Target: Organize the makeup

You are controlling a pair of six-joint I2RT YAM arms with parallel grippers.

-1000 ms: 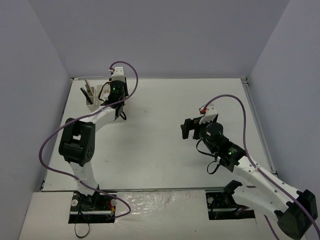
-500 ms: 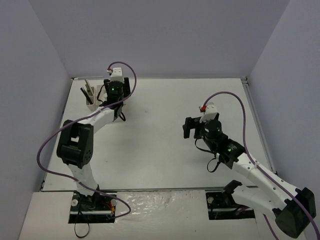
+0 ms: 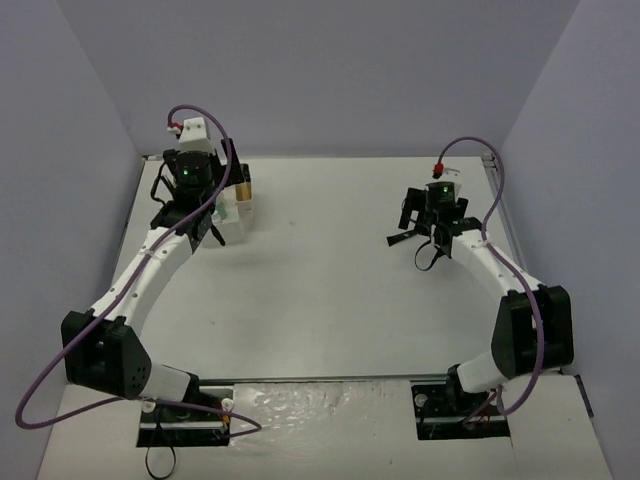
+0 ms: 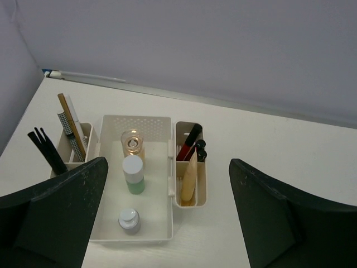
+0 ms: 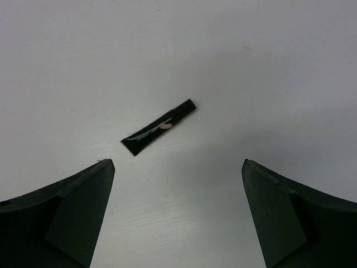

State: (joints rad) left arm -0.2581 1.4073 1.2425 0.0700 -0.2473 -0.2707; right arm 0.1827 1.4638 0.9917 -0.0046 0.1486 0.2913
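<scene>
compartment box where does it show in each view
top external: compartment box at the table's far left
left wrist: lower left of centre
right wrist: not in it
shared landmark: rail along the table's far edge, absent from right wrist

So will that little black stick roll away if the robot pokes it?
Probably not: the black stick looks flat with squared ends, so it should slide or spin, not roll. It seems thin and light. Lying flat on the table, it may be hard for the fingers to pinch.
</scene>
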